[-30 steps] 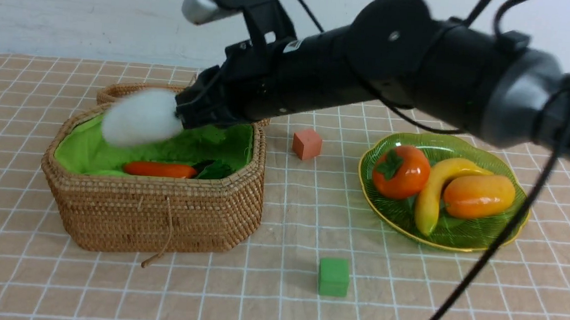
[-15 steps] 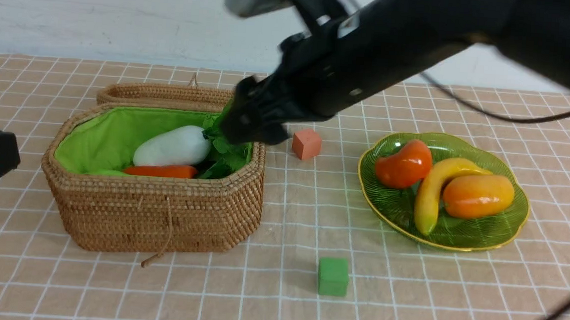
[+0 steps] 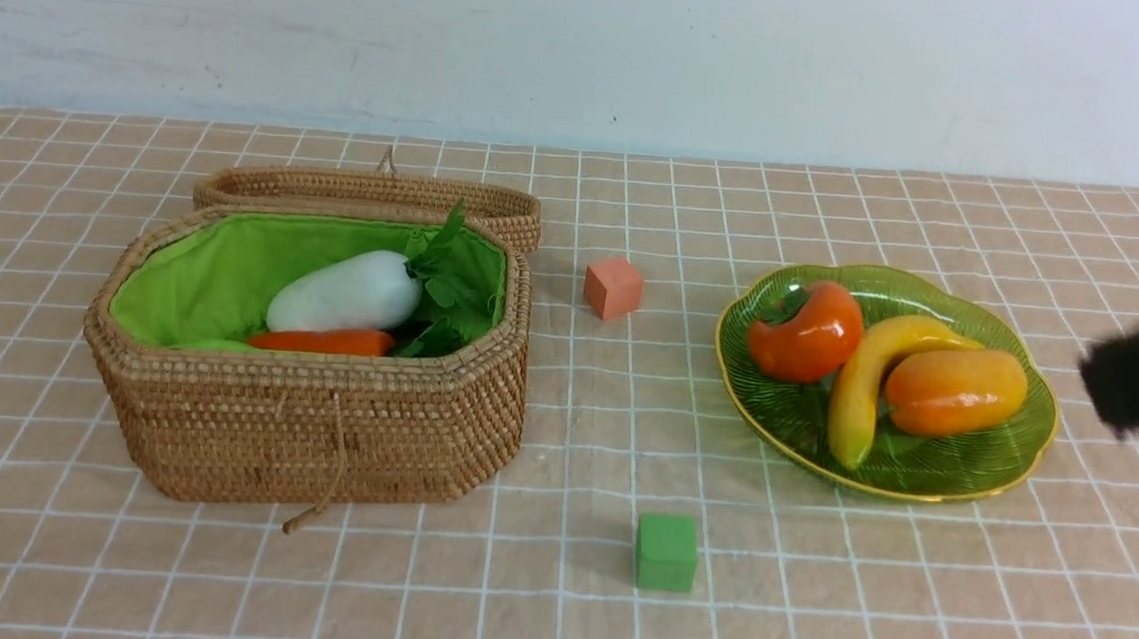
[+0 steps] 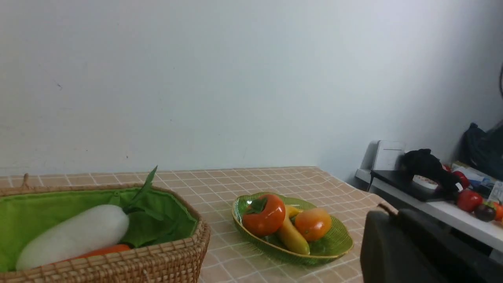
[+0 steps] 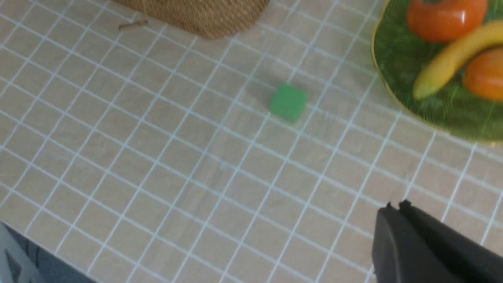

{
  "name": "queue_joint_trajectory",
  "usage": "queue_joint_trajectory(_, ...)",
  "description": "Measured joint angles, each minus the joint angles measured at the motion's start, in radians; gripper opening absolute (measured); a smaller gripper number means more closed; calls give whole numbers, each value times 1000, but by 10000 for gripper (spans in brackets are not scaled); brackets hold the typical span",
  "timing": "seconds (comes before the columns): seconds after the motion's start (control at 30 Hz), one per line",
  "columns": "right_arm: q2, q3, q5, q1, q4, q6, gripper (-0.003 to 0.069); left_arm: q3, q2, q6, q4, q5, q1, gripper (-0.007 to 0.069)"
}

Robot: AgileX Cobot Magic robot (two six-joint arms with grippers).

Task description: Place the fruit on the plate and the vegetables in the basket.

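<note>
1. A white radish (image 3: 346,291) is lying inside the open wicker basket (image 3: 322,422), its green leaves (image 3: 449,276) resting against the bright green lining toward the plate side.
2. An orange carrot (image 3: 319,341) is lying just in front of the radish, touching it, and a sliver of light-green gourd (image 3: 212,345) is showing beside the carrot at the front wall.
3. The basket's lid (image 3: 368,190) is lying flat behind it on the checked tablecloth (image 3: 549,619).
4. A persimmon (image 3: 804,328), a banana (image 3: 871,381) and a mango (image 3: 955,391) are sitting together on the green glass plate (image 3: 1020,471), the banana lying between the other two.
5. An orange-pink cube (image 3: 613,286) is standing between basket and plate; a green cube (image 3: 666,553) is standing nearer the camera, apart from both.
6. The right gripper (image 5: 395,206) is hanging above bare cloth near the plate's rim, its jaws pressed together and holding nothing.
7. The left gripper (image 4: 387,212) is showing only as a dark mass at the edge of its wrist view; its jaws are nearly shut.
</note>
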Motion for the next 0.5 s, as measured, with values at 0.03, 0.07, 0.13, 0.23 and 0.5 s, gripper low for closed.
queue_joint_trajectory(0.03, -35, 29, 0, 0, 0, 9, -16, 18, -1, 0, 7, -4, 0, 22)
queue_joint_trajectory(0.07, -75, 82, -7, 0, 0, 33, -16, 34, -1, -1, 10, -6, 0, 23)
queue_joint_trajectory(0.13, -156, 170, -31, 0, 0, 75, -15, 69, -3, -2, 13, -7, 0, 26)
queue_joint_trajectory(0.23, -227, 234, -42, 0, 0, 98, -14, 99, -3, -2, 16, -6, 0, 29)
queue_joint_trajectory(0.5, -345, 301, 0, 0, -2, 111, -7, 164, -3, -2, 18, 18, 0, 39)
